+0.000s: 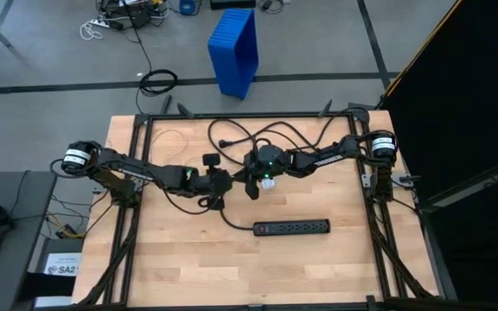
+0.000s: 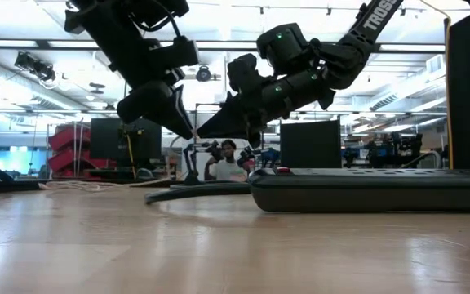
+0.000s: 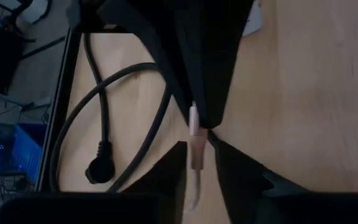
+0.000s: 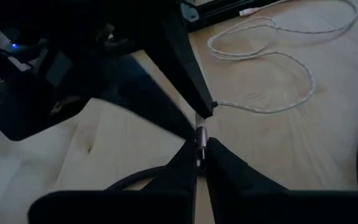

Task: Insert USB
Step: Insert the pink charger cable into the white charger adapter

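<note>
The USB is a thin pale cable with a small pinkish plug. Its loose loops lie on the table behind the grippers. Both grippers meet over the middle of the table, tip to tip, with the plug between them. My left gripper comes from the table's left and is slightly open around the plug's cable end. My right gripper comes from the right and is shut on the plug's other end. In the high view the left gripper and the right gripper nearly touch, above the black power strip. My left gripper has the plug's rear part, where the cable leaves it, between its two fingertips. The cable runs back between the fingers. The plug is lifted clear of the table. My right gripper pinches the plug's front end between its two fingertips, coming from the opposite side, in line with the plug. The left gripper's fingers meet it tip to tip, and the cable trails away slack onto the table.
The black power strip lies near the table's near-middle, its thick black cord curling across the far half, with its plug on the wood. A blue bin stands on the floor beyond the table. A person shows far off in the low view.
</note>
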Robot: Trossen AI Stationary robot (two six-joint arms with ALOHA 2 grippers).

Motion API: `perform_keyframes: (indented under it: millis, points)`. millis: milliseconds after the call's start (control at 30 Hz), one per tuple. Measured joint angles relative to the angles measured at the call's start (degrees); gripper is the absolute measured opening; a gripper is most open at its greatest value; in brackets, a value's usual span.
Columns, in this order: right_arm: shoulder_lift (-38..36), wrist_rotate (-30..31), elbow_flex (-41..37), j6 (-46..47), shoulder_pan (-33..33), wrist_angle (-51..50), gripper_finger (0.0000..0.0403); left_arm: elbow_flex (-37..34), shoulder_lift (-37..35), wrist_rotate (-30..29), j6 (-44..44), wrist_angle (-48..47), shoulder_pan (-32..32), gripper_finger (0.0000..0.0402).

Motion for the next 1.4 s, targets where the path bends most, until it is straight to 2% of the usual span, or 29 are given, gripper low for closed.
perform_keyframes:
  millis: [200, 300, 433, 667, 867, 1267, 1400]
  points:
    - [0.0, -0.8, 0.0, 1.9, -0.3, 0.3, 0.0000, 0.0, 0.2, -2.1, 0.2, 1.4, -0.4, 0.0179]
    - [0.0, -1.8, 0.0, 3.2, -0.6, 0.4, 0.0000, 0.0, 0.2, -8.2, 0.9, 1.2, -1.5, 0.0193]
    - [0.0, -2.9, 0.0, 5.4, -1.1, 0.8, 0.0000, 0.0, 0.4, -11.7, 3.3, 1.4, -3.1, 0.0185]
    - [0.0, -5.1, 0.0, 6.5, -1.4, 2.6, 0.0000, 0.0, 2.5, -11.5, 3.1, 1.7, -3.8, 0.0155]
    - [0.0, -5.4, 0.0, 6.9, -1.4, 2.6, 0.0000, -0.1, 6.0, -11.5, 2.5, 3.9, -3.8, 0.0152]
    - [0.0, -5.2, 0.0, 6.9, -1.5, 1.8, 0.0000, -0.1, 5.1, -14.7, 1.5, 5.0, -3.9, 0.0151]
    - [0.0, -5.2, 0.0, 6.8, -1.5, 1.6, 0.0000, -0.1, 5.1, -14.9, 1.4, 3.5, -4.3, 0.0137]
